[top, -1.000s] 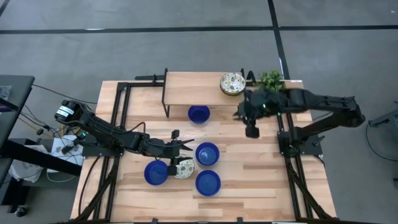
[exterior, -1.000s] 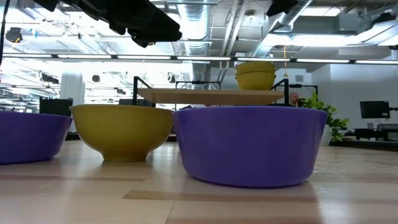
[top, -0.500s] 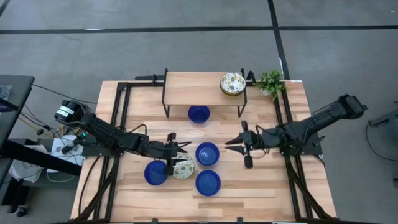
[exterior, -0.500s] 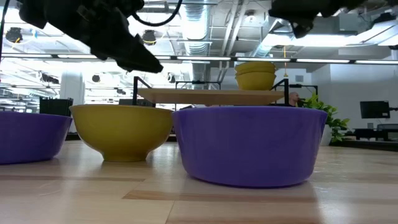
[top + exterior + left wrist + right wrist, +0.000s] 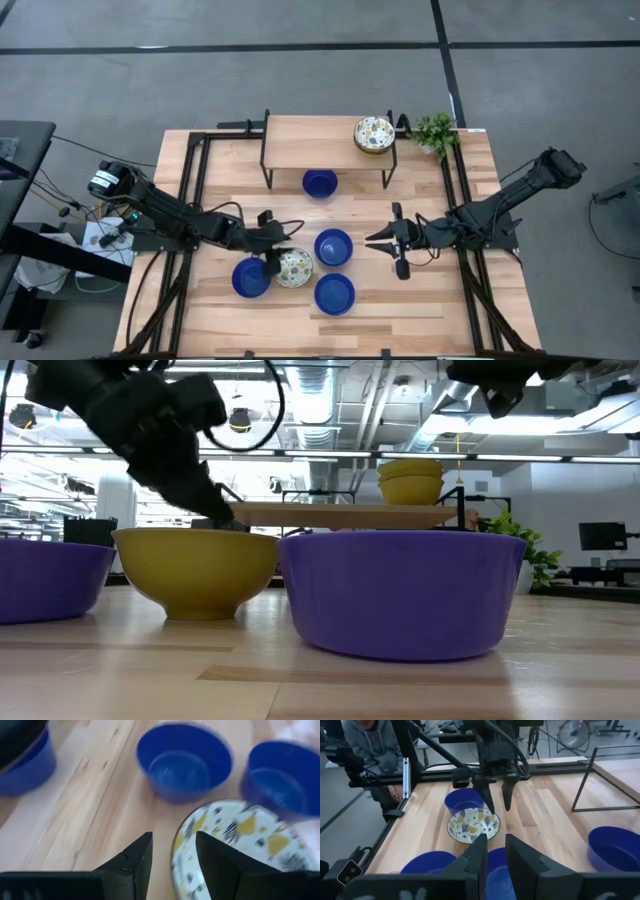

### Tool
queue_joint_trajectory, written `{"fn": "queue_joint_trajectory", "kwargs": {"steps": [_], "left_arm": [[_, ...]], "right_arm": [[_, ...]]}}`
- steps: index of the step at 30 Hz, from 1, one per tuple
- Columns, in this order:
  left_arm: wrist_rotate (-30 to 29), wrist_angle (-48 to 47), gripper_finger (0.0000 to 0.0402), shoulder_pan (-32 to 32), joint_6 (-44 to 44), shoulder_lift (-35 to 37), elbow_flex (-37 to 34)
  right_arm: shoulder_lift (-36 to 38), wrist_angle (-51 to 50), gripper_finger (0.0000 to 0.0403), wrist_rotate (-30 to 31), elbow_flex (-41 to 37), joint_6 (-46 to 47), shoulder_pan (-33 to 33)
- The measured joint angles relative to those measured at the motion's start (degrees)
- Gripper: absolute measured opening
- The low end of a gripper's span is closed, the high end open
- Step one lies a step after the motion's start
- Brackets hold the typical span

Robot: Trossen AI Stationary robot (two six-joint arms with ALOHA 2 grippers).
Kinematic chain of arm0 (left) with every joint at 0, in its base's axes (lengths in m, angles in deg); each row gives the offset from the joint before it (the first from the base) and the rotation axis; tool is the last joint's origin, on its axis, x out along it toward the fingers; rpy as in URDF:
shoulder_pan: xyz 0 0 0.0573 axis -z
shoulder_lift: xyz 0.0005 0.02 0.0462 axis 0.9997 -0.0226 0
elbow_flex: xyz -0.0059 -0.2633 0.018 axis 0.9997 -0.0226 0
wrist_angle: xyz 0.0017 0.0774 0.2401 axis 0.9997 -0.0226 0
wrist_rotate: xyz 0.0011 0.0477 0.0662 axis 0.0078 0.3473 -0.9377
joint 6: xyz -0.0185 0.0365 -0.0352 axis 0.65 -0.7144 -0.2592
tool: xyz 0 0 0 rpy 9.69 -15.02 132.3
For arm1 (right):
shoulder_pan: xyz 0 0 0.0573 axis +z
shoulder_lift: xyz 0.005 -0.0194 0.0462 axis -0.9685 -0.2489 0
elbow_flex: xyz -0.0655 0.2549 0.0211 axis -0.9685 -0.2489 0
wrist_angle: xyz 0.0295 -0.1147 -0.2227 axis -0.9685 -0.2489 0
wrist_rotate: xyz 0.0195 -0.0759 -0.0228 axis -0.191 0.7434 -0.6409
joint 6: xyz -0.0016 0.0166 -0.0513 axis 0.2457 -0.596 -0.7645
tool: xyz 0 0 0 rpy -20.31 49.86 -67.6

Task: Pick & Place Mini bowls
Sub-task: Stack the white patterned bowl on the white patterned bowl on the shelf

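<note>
At lower centre, the patterned bowl (image 5: 295, 267) is straddled by the open left gripper (image 5: 277, 247).
Right gripper (image 5: 372, 243) is kept apart, fingers narrowly parted, nothing held.

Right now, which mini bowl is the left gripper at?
The patterned bowl in the front cluster, the only cream floral one among three blue bowls there. The open left gripper straddles its rim. Two other bowls sit stacked on the shelf.
</note>
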Motion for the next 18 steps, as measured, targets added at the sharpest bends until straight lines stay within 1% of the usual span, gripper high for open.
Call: {"fn": "queue_joint_trajectory", "kwargs": {"steps": [5, 10, 15, 18], "left_arm": [[0.05, -4.06, 0.0149, -0.67, 2.25, 0.0, 0.0], [3.79, -3.98, 0.0149, -0.63, 2.78, -0.64, -0.01], [4.05, -3.99, 0.0149, -1.01, 2.67, -3.4, -0.02], [7.03, -3.73, 0.0149, -2.24, 2.55, -3.54, -0.02]], "right_arm": [[0.0, 0.0, 0.0058, 0.0, 0.0, 0.0, 0.21], [0.0, 0.02, 0.0058, 0.04, 0.04, 0.0, 0.15], [-0.02, 0.42, 0.0058, 0.04, 0.08, 0.0, 0.08], [-0.02, 0.41, 0.0058, 0.04, 0.09, -0.01, 0.08]]}}
